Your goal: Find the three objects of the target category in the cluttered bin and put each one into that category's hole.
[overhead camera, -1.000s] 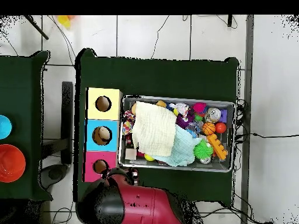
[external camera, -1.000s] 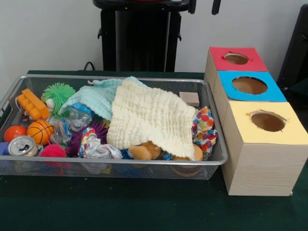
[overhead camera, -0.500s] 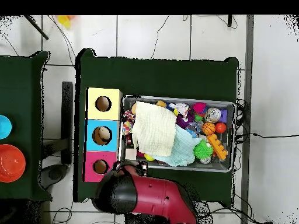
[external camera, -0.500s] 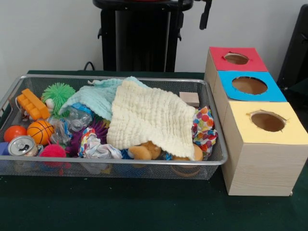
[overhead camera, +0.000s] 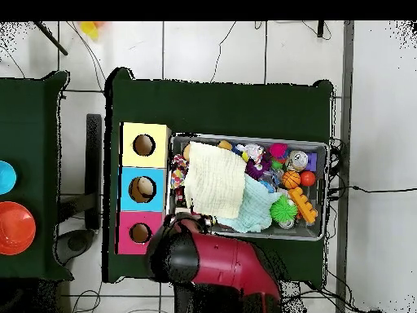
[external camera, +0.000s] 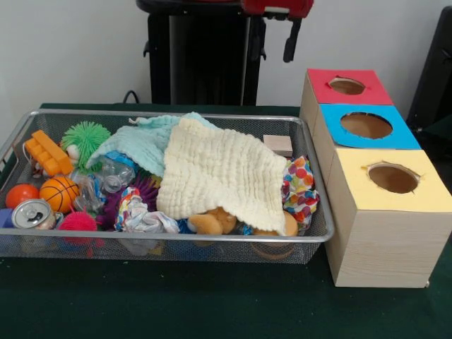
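**Mia:** Where are the things the robot must find?

**Ben:** In the silver wire mesh bin (external camera: 176, 114). The pictures do not say which kind it wants. At the bin's left edge lie an orange plastic toy brick (external camera: 48, 152), a green spiky rubber ball (external camera: 86, 138), a small orange basketball (external camera: 58, 193) and a silver metal can (external camera: 32, 213). In the middle a big cream waffle cloth (external camera: 222, 173) lies on a light blue cloth (external camera: 138, 145). A brown plush toy (external camera: 212, 222) peeks out under the cream one, by the bin's front edge. A small wooden block (external camera: 278, 145) sits near the back right corner.

**Mia:** How would they feel to grab?

**Ben:** The cloths look soft and floppy, so pinching a fold on top should work. The balls may roll. The can looks smooth and slippery.

**Mia:** And the black gripper (external camera: 274, 41)?

**Ben:** It hangs high above the bin's back edge. Its fingers (external camera: 289, 44) are wide apart and hold nothing.

**Mia:** Do the two views differ?

**Ben:** Yes. The front view shows the fingers and the plush toy. From above, the red arm (overhead camera: 220, 265) hides the gripper and covers one corner of the bin.
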You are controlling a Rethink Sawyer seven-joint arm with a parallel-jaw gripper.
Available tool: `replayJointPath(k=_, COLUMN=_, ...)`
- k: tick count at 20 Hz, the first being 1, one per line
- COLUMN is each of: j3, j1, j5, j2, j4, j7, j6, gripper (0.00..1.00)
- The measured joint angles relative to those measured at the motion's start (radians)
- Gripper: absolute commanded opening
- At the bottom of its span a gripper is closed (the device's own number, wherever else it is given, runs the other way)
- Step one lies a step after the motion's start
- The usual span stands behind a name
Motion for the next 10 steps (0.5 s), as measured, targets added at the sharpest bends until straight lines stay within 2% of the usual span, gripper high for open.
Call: replayJointPath(k=10, j3=0.000, j1=-0.061, j5=-0.030, j2=0.073, j4=-0.064, j7=0.000, j6=-0.013, gripper=1.00)
